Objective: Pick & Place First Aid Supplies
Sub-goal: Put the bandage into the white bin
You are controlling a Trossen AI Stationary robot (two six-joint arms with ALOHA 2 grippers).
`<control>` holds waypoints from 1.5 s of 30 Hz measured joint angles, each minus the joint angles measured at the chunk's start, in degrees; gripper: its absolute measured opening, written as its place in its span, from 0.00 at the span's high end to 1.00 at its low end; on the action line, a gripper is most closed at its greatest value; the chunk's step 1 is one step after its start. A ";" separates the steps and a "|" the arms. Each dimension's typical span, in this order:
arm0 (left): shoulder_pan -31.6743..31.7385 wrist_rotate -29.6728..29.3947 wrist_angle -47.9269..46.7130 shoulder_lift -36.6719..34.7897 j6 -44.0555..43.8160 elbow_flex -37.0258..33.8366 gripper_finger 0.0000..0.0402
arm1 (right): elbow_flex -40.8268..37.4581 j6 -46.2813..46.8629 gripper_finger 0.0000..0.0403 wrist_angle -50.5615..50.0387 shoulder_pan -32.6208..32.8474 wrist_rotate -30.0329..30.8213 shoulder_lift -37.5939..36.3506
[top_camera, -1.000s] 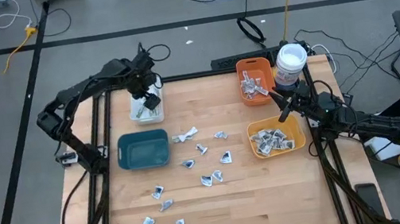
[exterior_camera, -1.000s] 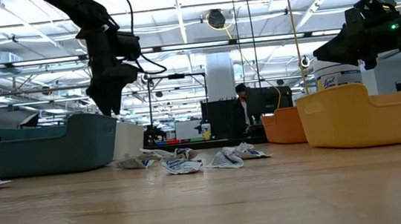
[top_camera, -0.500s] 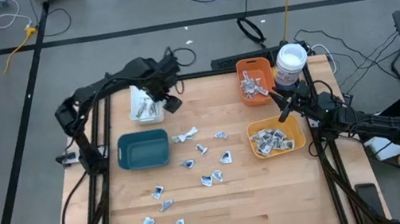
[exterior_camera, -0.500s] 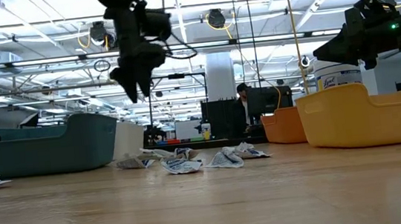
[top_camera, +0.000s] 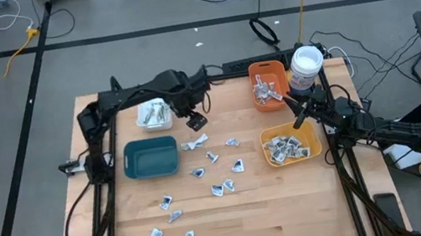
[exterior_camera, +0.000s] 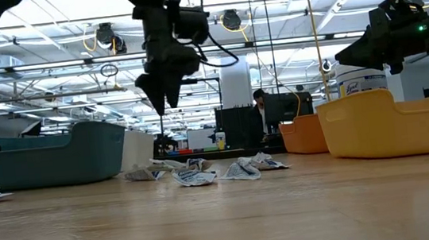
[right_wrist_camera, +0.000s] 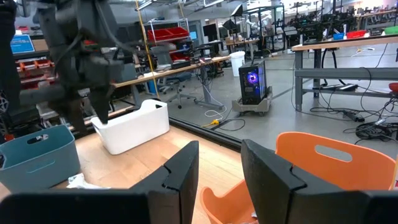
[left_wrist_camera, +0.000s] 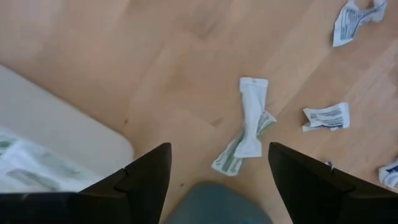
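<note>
The first aid supplies are small white packets strewn over the wooden table (top_camera: pixel 210 220), among them a wrapped strip (left_wrist_camera: pixel 250 124) and a crumpled one (top_camera: pixel 195 143); more lie in the white bin (top_camera: pixel 153 114), orange bin (top_camera: pixel 268 85) and yellow bin (top_camera: pixel 289 144). My left gripper (top_camera: pixel 194 121) hangs open above the table, pointing down, just right of the white bin and a little beyond the strip (top_camera: pixel 195 143); nothing is between its fingers (left_wrist_camera: pixel 217 168). My right gripper (top_camera: pixel 296 118) waits level above the yellow bin's far edge, open by a narrow gap (right_wrist_camera: pixel 219 168), holding nothing.
A teal bin (top_camera: pixel 151 158) stands near the left gripper's near left. A round white-lidded tub (top_camera: pixel 306 67) stands by the orange bin at the far right. Packets (exterior_camera: pixel 196 172) lie across the table's middle and near left. A person (exterior_camera: pixel 259 99) is far behind the table.
My left gripper has swung from above the white bin toward the table's right edge and slightly nearer, still pointing down and staying well above the table. It now hangs over bare wood beside the scattered packets. The packets and my right arm have kept still.
</note>
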 joint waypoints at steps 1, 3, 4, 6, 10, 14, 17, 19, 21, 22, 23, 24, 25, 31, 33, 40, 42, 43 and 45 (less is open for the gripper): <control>-0.43 0.00 0.21 0.67 -0.59 -0.01 0.31 | 0.01 0.00 0.71 0.00 -0.01 0.00 -0.01; -1.15 0.04 0.50 1.93 -1.14 -0.01 0.30 | 0.01 0.00 0.71 0.00 -0.01 0.00 -0.02; -1.55 0.00 0.52 2.54 -1.51 -0.01 0.30 | -0.02 0.00 0.71 0.00 0.00 0.00 -0.01; -2.35 -0.20 1.05 3.83 -2.30 -0.04 0.31 | -0.01 0.00 0.71 0.00 -0.01 0.00 0.01; -4.19 -0.34 2.68 6.18 -3.10 -0.06 0.32 | 0.00 0.00 0.71 0.00 -0.02 0.00 -0.02; -5.69 -0.28 4.75 7.73 -3.60 -0.08 0.35 | -0.02 0.00 0.71 0.00 -0.02 0.00 0.01; -6.48 -0.37 5.25 9.18 -4.10 -0.08 0.36 | 0.01 0.00 0.71 0.00 -0.02 0.01 0.01; -7.10 -0.40 5.70 10.32 -5.21 -0.08 0.36 | 0.01 0.00 0.71 0.00 0.00 0.01 0.01; -7.74 -0.41 5.92 11.47 -5.45 -0.08 0.35 | 0.01 0.00 0.71 0.00 -0.02 0.00 0.00; -8.12 -0.40 6.06 12.21 -5.48 -0.08 0.35 | 0.01 0.00 0.71 0.00 0.00 0.00 -0.02; -8.45 -0.40 6.12 12.81 -5.48 -0.08 0.35 | 0.01 0.00 0.71 0.00 -0.02 0.00 0.01; -8.63 -0.41 6.10 13.42 -5.46 -0.10 0.34 | -0.01 0.00 0.71 0.00 0.00 0.00 0.00; -8.85 -0.40 6.12 14.18 -5.46 -0.10 0.34 | 0.00 0.00 0.71 0.00 -0.02 0.00 0.01; -9.68 -0.51 6.32 16.39 -4.96 -0.12 0.38 | -0.01 0.00 0.71 0.00 -0.01 0.00 0.01; -9.71 -0.60 6.60 16.39 -4.55 -0.12 0.40 | 0.00 0.00 0.71 0.00 -0.01 0.00 -0.01; -9.33 -0.53 7.82 16.39 -5.06 -0.12 0.53 | 0.00 0.00 0.71 0.00 0.00 0.00 0.01; -9.36 -0.42 8.65 16.39 -5.37 -0.12 0.56 | -0.02 0.00 0.71 0.00 0.00 0.02 0.00; -9.36 0.00 9.01 16.39 -5.68 -0.12 0.57 | 0.00 0.00 0.71 0.00 -0.02 0.00 0.00; -9.36 0.88 9.74 16.39 -6.68 -0.12 0.60 | -0.02 0.00 0.71 0.00 -0.02 0.01 0.01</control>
